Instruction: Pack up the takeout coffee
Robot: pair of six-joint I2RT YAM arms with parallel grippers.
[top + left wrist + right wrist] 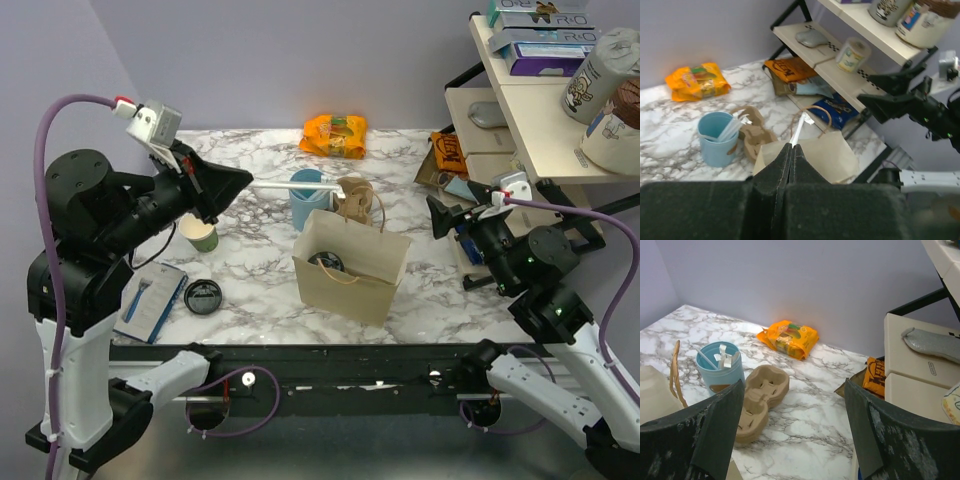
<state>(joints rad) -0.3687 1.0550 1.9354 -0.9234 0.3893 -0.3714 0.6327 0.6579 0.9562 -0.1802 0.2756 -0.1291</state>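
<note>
The coffee [327,262] sits upright in the bag [350,295], down and right of my left fingers [245,182] (shut on a thin white stick [285,186]); right fingers [438,215] wide open, empty.

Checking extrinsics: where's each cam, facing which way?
Top external: above, behind the bases, looking down on the marble table; both arms show.
Left wrist: raised, facing over the paper bag toward shelves; left claw shut on white stick, right arm show.
Right wrist: raised, facing the back wall; open right claw shows.
All share blue cup, orange snack pack.
</note>
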